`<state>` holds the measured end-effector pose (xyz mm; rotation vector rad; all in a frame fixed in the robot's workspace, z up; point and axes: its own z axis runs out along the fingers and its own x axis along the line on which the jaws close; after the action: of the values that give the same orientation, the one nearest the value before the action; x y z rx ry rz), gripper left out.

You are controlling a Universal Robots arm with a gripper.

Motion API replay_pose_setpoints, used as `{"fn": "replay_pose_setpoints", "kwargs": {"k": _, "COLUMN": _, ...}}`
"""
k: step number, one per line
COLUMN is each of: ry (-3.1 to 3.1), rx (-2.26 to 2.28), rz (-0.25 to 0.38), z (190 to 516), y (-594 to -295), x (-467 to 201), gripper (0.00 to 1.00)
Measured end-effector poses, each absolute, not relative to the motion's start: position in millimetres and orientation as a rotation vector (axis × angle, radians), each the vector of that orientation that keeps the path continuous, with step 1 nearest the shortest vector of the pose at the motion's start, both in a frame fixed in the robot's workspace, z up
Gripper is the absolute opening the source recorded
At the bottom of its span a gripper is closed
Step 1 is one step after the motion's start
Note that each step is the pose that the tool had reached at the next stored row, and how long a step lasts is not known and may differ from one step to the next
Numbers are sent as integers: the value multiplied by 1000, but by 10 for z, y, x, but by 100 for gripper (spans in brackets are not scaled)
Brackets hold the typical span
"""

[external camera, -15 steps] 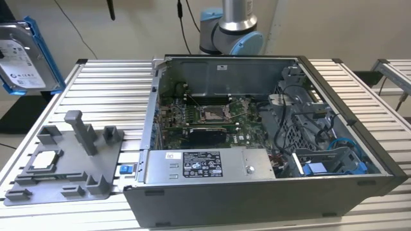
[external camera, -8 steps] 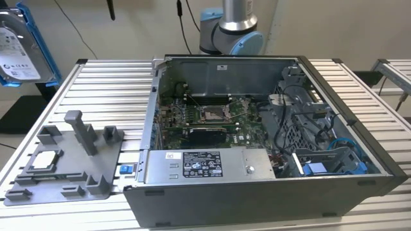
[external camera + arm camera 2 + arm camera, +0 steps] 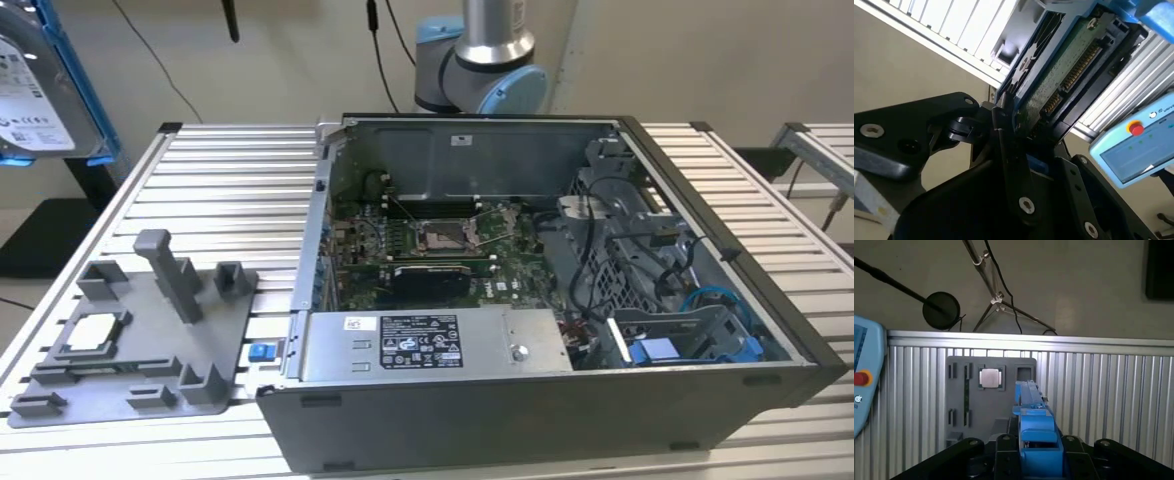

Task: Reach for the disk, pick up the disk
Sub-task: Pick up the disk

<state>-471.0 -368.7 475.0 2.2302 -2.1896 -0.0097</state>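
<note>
The table (image 3: 200,170) is a bench of light grey ribbed aluminium slats with black corner caps. An open computer case (image 3: 534,410) lies on its side with the opening upward. It occupies the middle of the table and the exterior view's right. A grey fixture plate (image 3: 134,375) lies flat on the slats toward the exterior view's left, just beside the case. A small blue part (image 3: 262,351) sits between the plate and the case. The table area behind the plate is bare slats.
</note>
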Motion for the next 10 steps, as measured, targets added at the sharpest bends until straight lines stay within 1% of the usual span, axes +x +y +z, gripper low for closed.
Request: {"fn": "replay_pose_setpoints", "kwargs": {"k": 10, "ry": -2189, "rx": 2230, "rz": -10, "z": 4939, "y": -3687, "x": -4709, "gripper": 0}}
